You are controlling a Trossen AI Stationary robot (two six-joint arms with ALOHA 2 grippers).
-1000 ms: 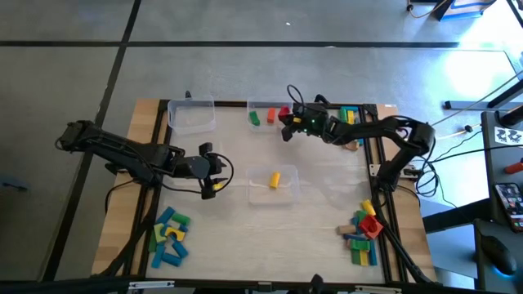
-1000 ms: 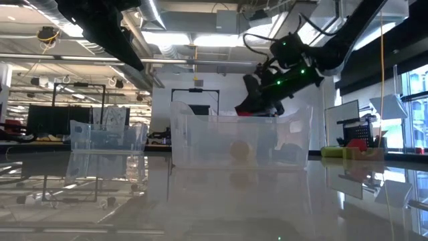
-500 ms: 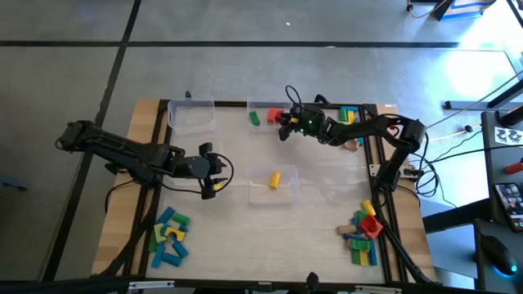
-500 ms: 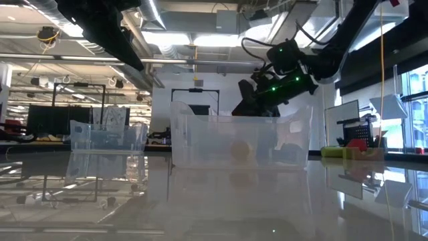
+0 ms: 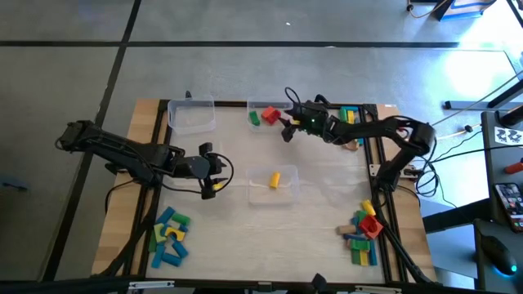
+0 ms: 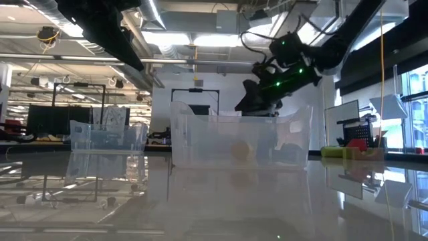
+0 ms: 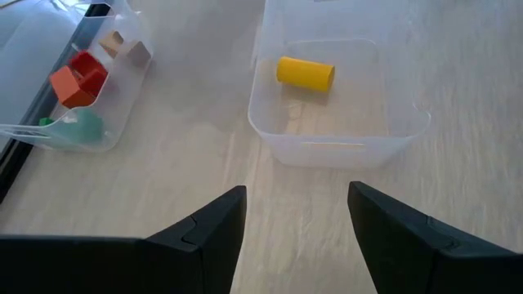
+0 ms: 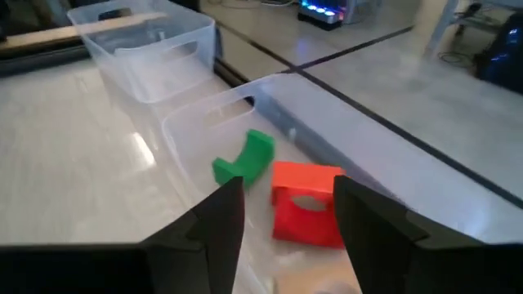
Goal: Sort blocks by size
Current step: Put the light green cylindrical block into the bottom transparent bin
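Note:
My right gripper (image 5: 285, 128) (image 8: 288, 204) is open above the near rim of a clear tub (image 5: 255, 107) at the table's far edge. In that tub lie a red block (image 8: 304, 214) (image 5: 271, 116) and a green block (image 8: 245, 159), just past the fingertips. My left gripper (image 5: 217, 168) (image 7: 296, 204) hovers open at the table's left middle, pointing at the centre tub (image 7: 339, 135). A yellow cylinder block (image 7: 305, 73) (image 5: 275, 179) lies on that tub's floor. Loose blocks lie in piles at the near left (image 5: 169, 237), the near right (image 5: 364, 233) and the far right (image 5: 350, 115).
A second clear tub (image 5: 191, 115) stands at the far left with nothing visible in it. In the low view the centre tub (image 6: 241, 137) stands in front of my right gripper (image 6: 255, 106). Bare tabletop lies between the centre tub and the near block piles.
The red block was at my right gripper's fingertips a second ago. It now lies in the far tub beside the green block. The right gripper has stayed over the tub's near rim and has rolled a little. My left arm has kept still.

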